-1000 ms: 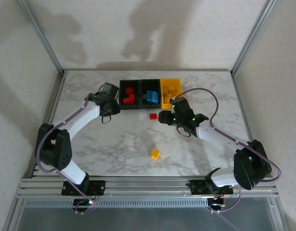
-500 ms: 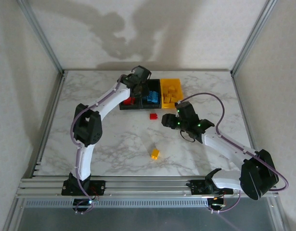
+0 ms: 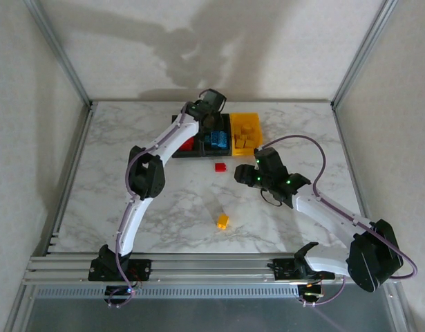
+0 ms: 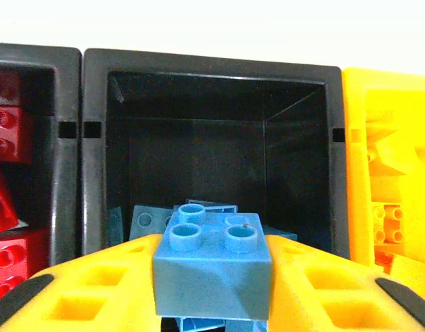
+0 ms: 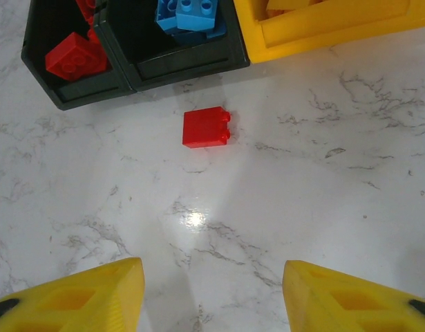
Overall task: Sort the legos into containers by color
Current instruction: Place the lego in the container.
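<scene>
The left gripper is clamping a blue brick between its yellow fingers, studs facing up, and is holding it at the opening of the middle black bin — other blue bricks are lying on that bin's floor behind it. The left black bin beside it is holding red bricks, and the yellow bin on the other side is holding yellow bricks. Seen from overhead, the left arm is reaching far across the marble table, its gripper hanging over the row of bins at the back. The right gripper is hovering over bare marble with its fingers spread apart and nothing between them, pointing toward a loose red brick that is lying on the table just in front of the bins, touching none of them. A single yellow brick is lying well apart from the bins — nearer the arm bases.
</scene>
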{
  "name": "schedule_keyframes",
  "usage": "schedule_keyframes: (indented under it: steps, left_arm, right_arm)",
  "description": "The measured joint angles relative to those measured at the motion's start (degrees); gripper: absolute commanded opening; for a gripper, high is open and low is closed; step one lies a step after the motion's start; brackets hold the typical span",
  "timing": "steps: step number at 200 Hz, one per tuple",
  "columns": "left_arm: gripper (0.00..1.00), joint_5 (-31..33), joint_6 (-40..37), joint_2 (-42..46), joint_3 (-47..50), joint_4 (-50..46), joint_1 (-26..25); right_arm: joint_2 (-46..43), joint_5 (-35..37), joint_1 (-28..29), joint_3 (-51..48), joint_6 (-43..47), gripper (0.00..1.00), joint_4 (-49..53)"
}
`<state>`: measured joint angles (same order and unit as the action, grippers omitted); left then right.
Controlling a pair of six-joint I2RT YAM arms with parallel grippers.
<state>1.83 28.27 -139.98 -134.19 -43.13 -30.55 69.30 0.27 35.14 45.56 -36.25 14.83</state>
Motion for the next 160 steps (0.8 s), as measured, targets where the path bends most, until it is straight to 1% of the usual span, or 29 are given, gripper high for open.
schedule_keyframes:
  steps: [13, 21, 33, 78, 97, 111, 125, 144, 160]
  left_arm:
    - [0.50, -0.7, -0.1, -0.5, -0.2, 0.0, 0.0]
    - [0.52, -1.0, 0.0, -0.7, -0.4, 0.0, 0.0]
    - [0.58, -1.5, -0.1, -0.8, -0.4, 0.0, 0.0]
    - [0.61, -2.7, -0.2, -0.6, -1.2, 0.5, 0.0]
    - [0.62, -3.0, -0.2, 0.9, 0.3, 0.9, 0.0]
    - [0.62, -3.4, -0.2, 4.3, 4.5, 1.5, 0.0]
    - [0.64, -3.7, -0.2, 9.9, 10.8, 2.9, 0.0]
    - [0.67, -4.1, -0.2, 20.5, 22.8, 6.9, 0.0]
    - [0.70, -4.6, -0.2, 30.1, 33.1, 10.8, 0.0]
  right_arm:
    - [0.0, 0.1, 0.0, 0.0, -0.1, 0.56, 0.2]
    - [-0.1, 0.1, 0.0, 0.0, -0.1, 0.56, 0.5]
    - [-0.1, 0.2, 0.0, 0.0, -0.2, 0.56, 0.8]
    - [0.5, 0.1, 0.0, 0.0, -0.5, 0.56, 0.9]
    - [1.8, 0.1, 0.0, 0.0, -0.5, 0.59, 0.7]
    - [3.1, 0.1, 0.0, 0.0, -0.6, 0.61, 0.4]
    - [4.6, 0.1, 0.0, 0.1, -0.5, 0.63, -0.4]
    - [7.1, 1.4, 0.5, 0.8, -0.4, 0.66, -1.6]
    - [10.3, 4.6, 2.0, 2.2, -0.4, 0.69, -3.0]
